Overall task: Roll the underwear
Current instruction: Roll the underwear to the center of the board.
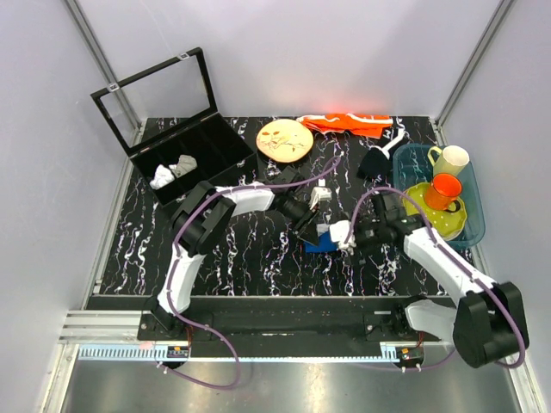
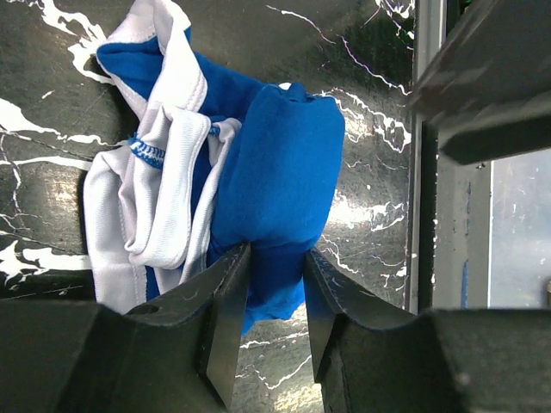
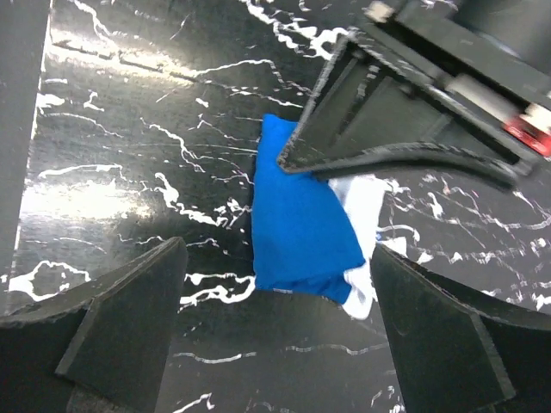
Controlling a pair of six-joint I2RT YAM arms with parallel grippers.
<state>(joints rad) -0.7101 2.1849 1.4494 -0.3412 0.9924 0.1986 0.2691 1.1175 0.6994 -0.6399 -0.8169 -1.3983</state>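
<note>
The underwear point(image 1: 322, 242) is a small bunched roll of royal-blue fabric with white waistband, lying mid-table on the black marbled top. In the left wrist view my left gripper point(image 2: 275, 252) is shut on the blue folded end of the underwear point(image 2: 275, 163), and the white band point(image 2: 155, 206) bulges to its left. My right gripper point(image 3: 277, 249) stands wide open, with the underwear point(image 3: 301, 224) lying between and just beyond its fingers, touching neither. The left gripper's fingers point(image 3: 387, 129) press the roll's far end. From above, both grippers, left point(image 1: 312, 226) and right point(image 1: 349, 234), meet at the roll.
A black compartment box point(image 1: 185, 159) with raised clear lid holds white cloth pieces point(image 1: 172, 170) at back left. A wooden plate point(image 1: 284, 139) and orange cloth point(image 1: 349, 123) lie at the back. A blue bin point(image 1: 472, 225) with cups and a yellow plate stands right.
</note>
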